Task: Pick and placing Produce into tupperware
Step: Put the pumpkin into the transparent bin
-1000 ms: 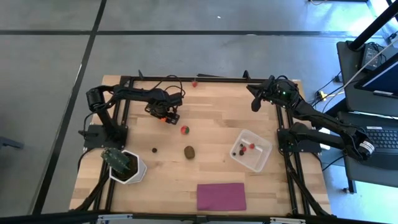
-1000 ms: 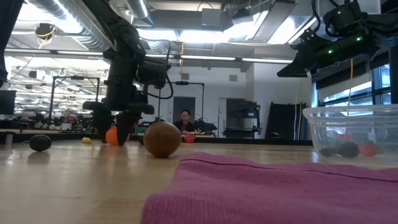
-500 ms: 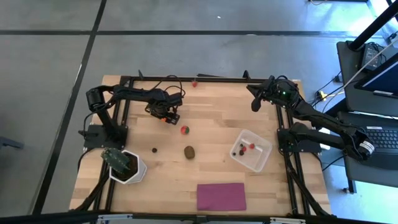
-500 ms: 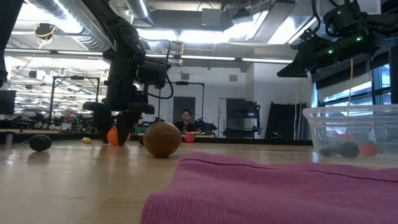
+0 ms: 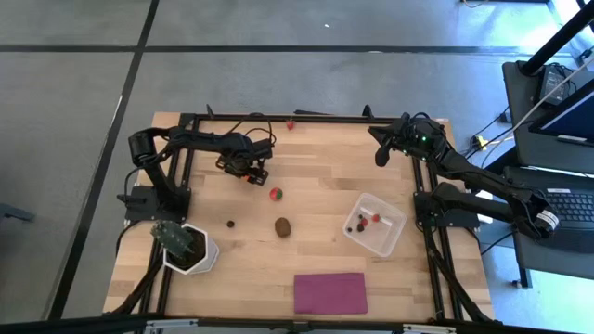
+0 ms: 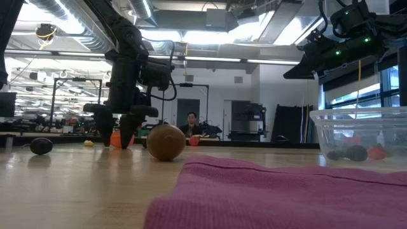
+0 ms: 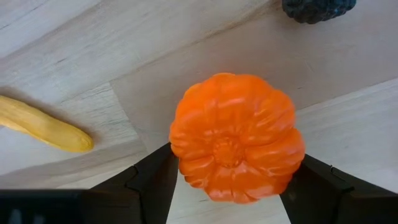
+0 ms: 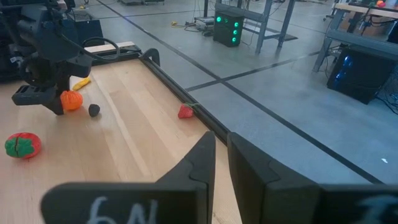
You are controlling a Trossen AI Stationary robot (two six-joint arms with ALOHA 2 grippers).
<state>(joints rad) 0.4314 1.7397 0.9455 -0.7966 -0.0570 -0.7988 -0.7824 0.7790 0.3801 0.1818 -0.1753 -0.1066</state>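
Left gripper (image 5: 252, 176) is down at the tabletop (image 5: 325, 167) in the left rear part, its fingers (image 7: 152, 180) standing apart on either side of the orange ball (image 7: 236, 146). Whether the pads press the ball or only flank it cannot be told. From the wrist, a yellow bit (image 7: 43, 124) lies on the wood near the ball and a dark berry (image 7: 318, 9) sits just beyond it, both apart from the fingers.

Seen level across the table, the magenta cloth (image 6: 280, 191) lies nearest, close to the front edge. Behind it the brown oval (image 6: 166, 142) rests in open wood near the middle, with another dark berry (image 6: 41, 145) well apart from it and bare boards between them. The tupperware (image 5: 374, 224) stands toward the right side, short of the frame rail (image 5: 432, 232), holding a few small red and dark pieces (image 5: 364, 221). The red-and-green piece (image 5: 276, 194) lies between the left gripper and the tub, with clear wood all round it. A plant in a white pot (image 5: 188, 246) stands at the front left corner.

Farthest back, a small red piece (image 5: 290, 124) sits right at the rear edge against the rail. Right gripper (image 5: 380, 153) waits raised over the right rear corner, fingers (image 8: 199, 162) together and empty. A person (image 6: 191, 124) shows far off in the room.
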